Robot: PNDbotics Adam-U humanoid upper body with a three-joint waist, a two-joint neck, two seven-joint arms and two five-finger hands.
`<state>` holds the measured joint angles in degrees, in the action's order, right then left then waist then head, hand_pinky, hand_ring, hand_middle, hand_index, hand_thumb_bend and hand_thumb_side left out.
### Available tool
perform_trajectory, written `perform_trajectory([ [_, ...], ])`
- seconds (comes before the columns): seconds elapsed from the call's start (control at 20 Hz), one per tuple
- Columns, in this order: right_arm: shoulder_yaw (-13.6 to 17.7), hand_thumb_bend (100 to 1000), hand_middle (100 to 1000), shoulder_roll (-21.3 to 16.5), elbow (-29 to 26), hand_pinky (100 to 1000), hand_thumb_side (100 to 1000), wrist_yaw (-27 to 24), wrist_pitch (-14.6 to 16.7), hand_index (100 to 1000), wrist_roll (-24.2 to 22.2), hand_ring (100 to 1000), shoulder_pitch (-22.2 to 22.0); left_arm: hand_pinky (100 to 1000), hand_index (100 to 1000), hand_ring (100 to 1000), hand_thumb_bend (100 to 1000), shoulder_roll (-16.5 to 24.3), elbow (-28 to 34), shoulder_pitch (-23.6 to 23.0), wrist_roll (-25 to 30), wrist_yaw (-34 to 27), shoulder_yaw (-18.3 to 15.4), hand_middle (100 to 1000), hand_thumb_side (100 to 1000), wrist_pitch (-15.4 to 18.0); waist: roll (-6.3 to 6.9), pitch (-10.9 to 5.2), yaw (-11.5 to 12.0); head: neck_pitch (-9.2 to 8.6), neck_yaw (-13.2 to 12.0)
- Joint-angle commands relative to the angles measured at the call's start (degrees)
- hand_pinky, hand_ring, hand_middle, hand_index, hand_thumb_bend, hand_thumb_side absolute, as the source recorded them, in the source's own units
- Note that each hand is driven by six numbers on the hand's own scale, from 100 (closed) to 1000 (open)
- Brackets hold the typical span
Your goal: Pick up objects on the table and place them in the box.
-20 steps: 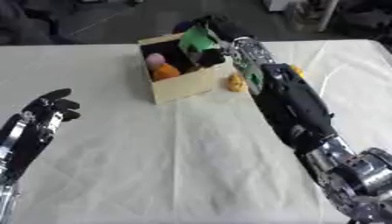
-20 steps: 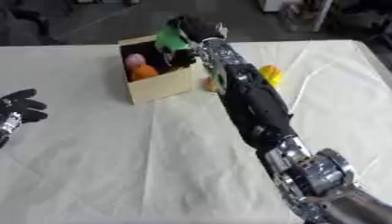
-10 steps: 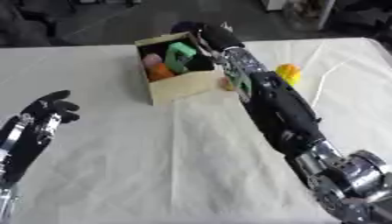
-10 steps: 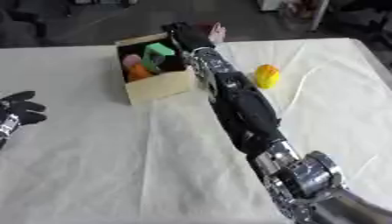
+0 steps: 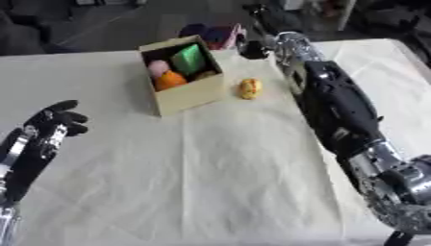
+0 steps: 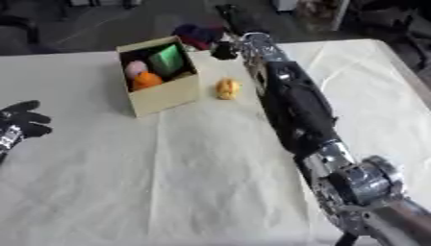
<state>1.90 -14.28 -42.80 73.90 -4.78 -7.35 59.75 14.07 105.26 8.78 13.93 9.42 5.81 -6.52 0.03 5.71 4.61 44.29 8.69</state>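
Observation:
A tan cardboard box stands at the far middle of the table. Inside it lie a green block, a pink thing and an orange thing. A small yellow object lies on the cloth just right of the box. My right arm stretches up the right side, and its hand hangs past the table's far edge, behind and to the right of the box, fingers straight and holding nothing. My left hand rests open at the lower left, fingers up.
A dark purple and pink thing sits just behind the box at the table's far edge. White cloth covers the table. Dark floor and furniture lie beyond the far edge.
The green block left my right hand and now lies in the box. That hand has moved away behind the box to the right. The left hand stayed put.

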Motion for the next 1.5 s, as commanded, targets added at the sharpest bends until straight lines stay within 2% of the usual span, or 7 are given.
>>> perform_trajectory([
  [0.05, 2.10, 133, 911, -5.01, 1.47, 859, 426, 1.57, -4.25, 999, -3.66, 836, 1.09, 820, 900, 700, 100, 0.66, 0.75, 0.21, -0.01, 0.37, -0.58, 678, 823, -0.18, -0.56, -0.64, -0.16, -0.18, -0.24],
  [0.4, 5.14, 142, 909, -7.50, 7.92, 850, 478, 3.78, -13.69, 992, -4.37, 832, -0.41, 820, 900, 698, 100, 0.66, 0.69, 0.16, 0.11, 0.79, -0.75, 677, 827, -0.18, -0.43, -0.61, -0.41, -0.18, -0.10],
  [0.9, 4.83, 123, 836, -6.15, 16.82, 834, 511, 0.37, -14.55, 946, -7.63, 810, -1.84, 821, 899, 697, 100, 0.41, 0.71, 0.21, 0.15, 0.71, -0.75, 687, 832, -0.23, -0.09, -0.29, -0.03, -0.18, 0.21],
  [1.05, 4.39, 113, 738, -6.01, 18.20, 811, 419, -0.11, -14.12, 851, -8.48, 748, -2.13, 821, 899, 697, 100, 0.36, 0.74, 0.23, 0.17, 0.62, -0.70, 687, 834, -0.26, -0.09, -0.27, 0.00, -0.18, 0.27],
  [1.15, 4.27, 100, 596, -5.89, 18.11, 785, 247, 0.00, -13.95, 681, -7.67, 666, -2.24, 821, 899, 697, 100, 0.30, 0.77, 0.26, 0.23, 0.60, -0.65, 687, 834, -0.26, -0.09, -0.28, 0.01, -0.18, 0.27],
  [1.25, 4.27, 100, 548, -5.78, 16.78, 777, 131, 0.23, -13.54, 554, -5.66, 641, -2.23, 821, 899, 697, 100, 0.28, 0.78, 0.25, 0.23, 0.62, -0.66, 688, 835, -0.27, -0.08, -0.31, 0.00, -0.18, 0.25],
  [1.5, 4.16, 100, 493, -5.22, 8.14, 767, 100, 0.56, -10.82, 412, 1.91, 594, -1.27, 821, 899, 697, 100, 0.21, 0.75, 0.24, 0.10, 0.68, -0.72, 688, 835, -0.31, -0.07, -0.44, -0.05, -0.18, 0.34],
])
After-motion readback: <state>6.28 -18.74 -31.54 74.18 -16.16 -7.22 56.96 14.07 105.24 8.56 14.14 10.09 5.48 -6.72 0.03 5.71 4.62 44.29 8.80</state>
